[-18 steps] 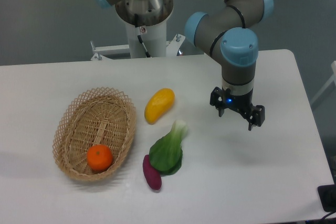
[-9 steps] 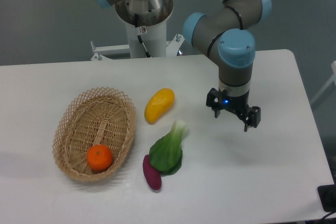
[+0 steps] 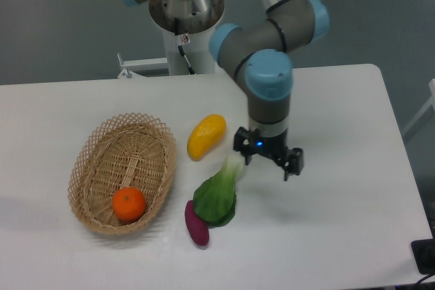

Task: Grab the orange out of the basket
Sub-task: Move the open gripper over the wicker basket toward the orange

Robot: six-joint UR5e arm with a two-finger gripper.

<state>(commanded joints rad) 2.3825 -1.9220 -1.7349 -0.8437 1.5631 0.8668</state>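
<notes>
**Gripper high, orange waiting in the basket**

On the white table, we see the orange at the basket's near end. Our gripper hangs spread and empty above the bok choy, well apart from the basket, presumably mid-approach.

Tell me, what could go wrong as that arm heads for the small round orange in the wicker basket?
The open two-finger gripper hangs right beside the leafy green vegetable, which lies between it and the oval woven basket; a low path could knock it or the purple sweet potato. The small round orange sits against the basket's near wall, so a finger may catch the wicker. Being smooth and round, it might also roll or slip.
</notes>
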